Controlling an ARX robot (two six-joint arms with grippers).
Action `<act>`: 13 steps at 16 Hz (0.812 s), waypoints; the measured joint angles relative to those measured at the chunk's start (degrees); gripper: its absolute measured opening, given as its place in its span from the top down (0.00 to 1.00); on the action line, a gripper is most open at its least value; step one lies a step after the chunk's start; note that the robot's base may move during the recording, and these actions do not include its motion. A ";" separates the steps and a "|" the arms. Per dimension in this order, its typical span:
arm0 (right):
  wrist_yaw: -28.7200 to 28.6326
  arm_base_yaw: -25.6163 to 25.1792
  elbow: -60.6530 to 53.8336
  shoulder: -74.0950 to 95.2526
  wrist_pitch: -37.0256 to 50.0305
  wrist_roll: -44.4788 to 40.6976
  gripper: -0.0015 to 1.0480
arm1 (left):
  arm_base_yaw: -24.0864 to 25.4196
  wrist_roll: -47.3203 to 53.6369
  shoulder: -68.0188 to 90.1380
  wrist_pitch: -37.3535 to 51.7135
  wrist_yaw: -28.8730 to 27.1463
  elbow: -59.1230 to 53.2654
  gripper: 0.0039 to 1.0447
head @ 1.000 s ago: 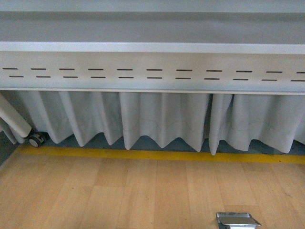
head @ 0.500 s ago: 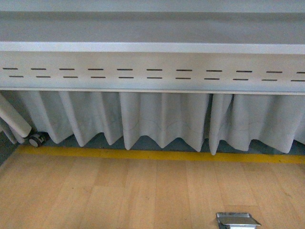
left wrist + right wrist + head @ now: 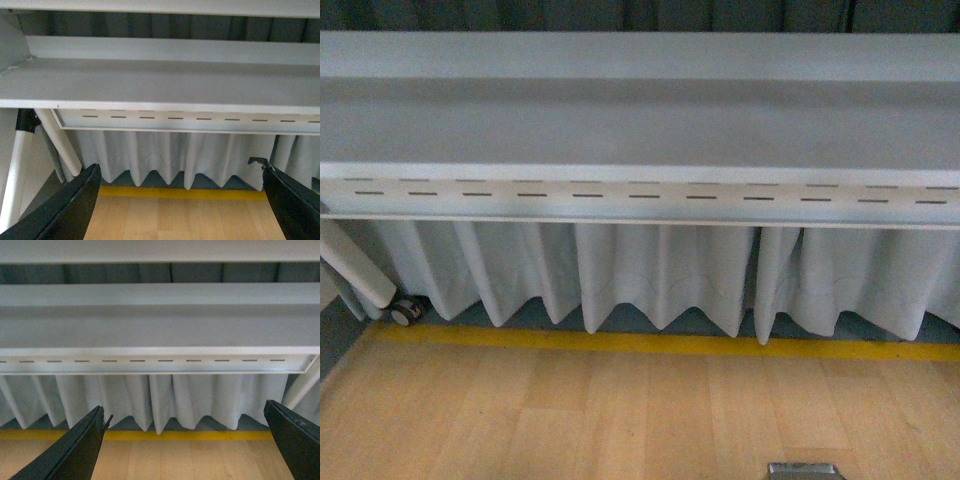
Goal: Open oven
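The oven shows in none of the three views, so its place cannot be told. It is not under the slotted rail (image 3: 640, 195), where only pleated white cloth (image 3: 660, 270) hangs. Compared with half a second ago, the rail sits lower in the front view and the grey shelf (image 3: 640, 120) above it shows more of its top. The metal floor plate (image 3: 805, 470), far below the rail, has nearly slipped off the edge (the camera is lifting, I judge). This suggests the robot is looking higher up and has not begun the opening. The left gripper (image 3: 177, 165) has its fingers spread wide and holds nothing. The right gripper (image 3: 184, 407) is the same, and both face the rail.
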 joint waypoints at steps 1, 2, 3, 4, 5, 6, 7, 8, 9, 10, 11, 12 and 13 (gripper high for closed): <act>0.11 0.00 0.00 -0.02 -0.02 0.00 0.06 | 0.00 0.07 0.00 0.07 0.00 0.00 0.06; 0.04 0.00 0.00 0.00 0.02 0.00 0.06 | 0.00 0.04 0.00 0.09 -0.04 0.00 0.06; 0.11 0.00 0.00 -0.02 0.00 0.00 0.06 | 0.00 0.07 0.00 0.00 0.00 0.00 0.06; 0.07 0.00 0.00 0.00 -0.02 0.00 0.06 | 0.00 0.07 0.00 0.02 -0.04 0.00 0.06; 0.02 0.00 0.00 0.00 0.04 0.00 0.06 | 0.00 0.07 0.00 0.07 -0.09 0.00 0.06; 0.07 0.00 0.00 0.00 0.00 0.00 0.06 | 0.00 0.13 0.00 0.07 -0.02 0.00 0.06; 0.09 0.00 0.00 0.00 0.02 0.00 0.06 | 0.00 0.13 0.00 0.02 0.02 0.00 0.06; 0.13 0.00 0.00 0.00 0.02 0.00 0.06 | 0.00 0.13 0.00 0.04 0.02 0.00 0.06; 0.07 0.00 0.00 0.00 0.00 0.00 0.06 | 0.00 0.13 0.00 0.07 -0.04 0.00 0.06; 0.13 0.00 0.00 0.00 0.04 0.00 0.06 | 0.00 0.13 0.00 0.02 0.02 0.00 0.06; 0.09 0.00 0.00 0.00 0.02 0.00 0.06 | 0.00 0.13 0.00 0.04 -0.02 0.00 0.06; 0.07 0.00 0.00 0.02 0.04 0.00 0.06 | 0.00 0.13 0.00 0.07 -0.02 0.00 0.06; 0.11 0.00 0.00 0.00 0.02 0.00 0.06 | 0.00 0.13 0.00 0.00 0.00 0.00 0.06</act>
